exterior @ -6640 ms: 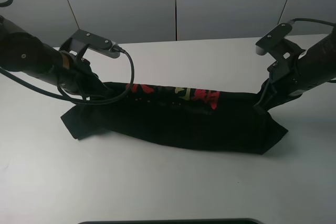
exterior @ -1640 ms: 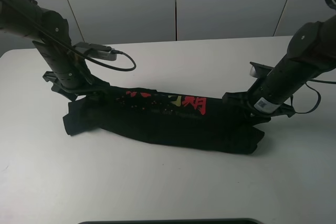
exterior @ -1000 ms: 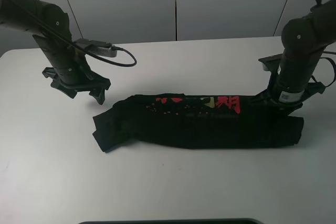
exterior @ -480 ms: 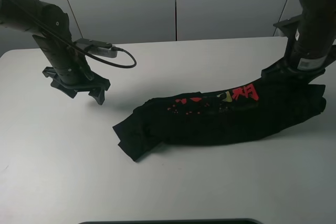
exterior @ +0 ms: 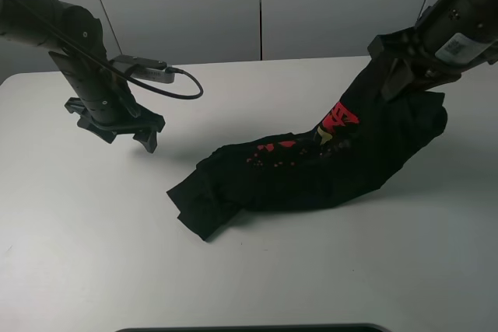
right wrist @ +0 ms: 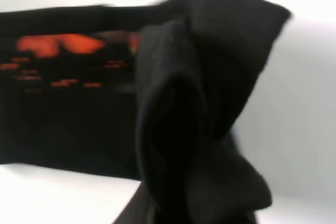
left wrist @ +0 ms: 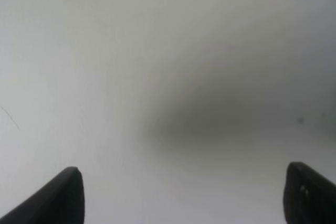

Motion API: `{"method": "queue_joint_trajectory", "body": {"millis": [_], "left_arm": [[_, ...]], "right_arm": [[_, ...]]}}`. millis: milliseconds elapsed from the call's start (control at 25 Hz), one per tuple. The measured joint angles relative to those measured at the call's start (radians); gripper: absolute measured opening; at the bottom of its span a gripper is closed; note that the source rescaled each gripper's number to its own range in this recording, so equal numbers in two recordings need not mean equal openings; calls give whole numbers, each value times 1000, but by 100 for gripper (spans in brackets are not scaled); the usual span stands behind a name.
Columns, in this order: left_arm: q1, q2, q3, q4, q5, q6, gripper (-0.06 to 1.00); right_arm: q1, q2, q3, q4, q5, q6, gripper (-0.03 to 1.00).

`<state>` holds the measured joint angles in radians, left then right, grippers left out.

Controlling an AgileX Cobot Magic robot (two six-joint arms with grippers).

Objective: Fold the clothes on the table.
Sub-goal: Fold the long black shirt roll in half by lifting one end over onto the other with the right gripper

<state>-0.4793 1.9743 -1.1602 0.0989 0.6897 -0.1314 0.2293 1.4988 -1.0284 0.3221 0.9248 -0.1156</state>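
Table [exterior: 93, 254]: white, matte top; it bears the lower part of the garment and shows bare surface on every side of it.

T-shirt [exterior: 311, 172]: black, gathered into a long narrow band. Its left end lies crumpled on the table near the middle, and the band climbs to the right, where the far end is off the surface.

Print [exterior: 340, 120]: red characters with a little yellow, on the rising stretch of the band, facing the high camera.

Right gripper [exterior: 406, 75]: up at the right edge of the high view, above the table – pinched narrowly on the raised end of the T-shirt, which hangs in folds below it.

Right wrist view: a thick bunch of black cloth [right wrist: 199, 108] fills the near field, with blurred red marks farther along. The jaws themselves are hidden by the fabric.

Left gripper [exterior: 130, 138]: spread wide and holding nothing, low over the table's left side, well apart from the T-shirt.

Left wrist view: two dark fingers [left wrist: 65, 198] at opposite edges, with only white tabletop and a soft grey shadow between them – the gripper [left wrist: 186, 203] is plainly empty.

Cable [exterior: 183, 83]: black, looping from the left arm's wrist camera.

Wall panels [exterior: 257, 5]: grey, behind the table.
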Motion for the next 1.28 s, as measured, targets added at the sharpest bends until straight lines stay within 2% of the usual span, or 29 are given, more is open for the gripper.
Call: {"method": "queue_joint_trajectory", "body": {"millis": [160,440,600,720,960,1160,1280], "left_arm": [[0,0,0,0,0,0,98],[0,0,0,-6,-4,2,98],[0,0,0,-8,-5,2,98],[0,0,0,-8,-5,2,98],[0,0,0,-9,-6,2,98],[0,0,0,-9,-7,2,98],[0,0,0,-9,-7,4,98]], "right_arm": [[0,0,0,211,0,-98,13],[0,13,0,447,-2,-218,13],[35,89,0,539,-12,-268,13],[100,151,0,606,-49,-313,13],[245,257,0,671,-144,-351,13],[288,341,-2,749,-213,-408,13],[293,393,-2,853,-230,-492,13]]}}
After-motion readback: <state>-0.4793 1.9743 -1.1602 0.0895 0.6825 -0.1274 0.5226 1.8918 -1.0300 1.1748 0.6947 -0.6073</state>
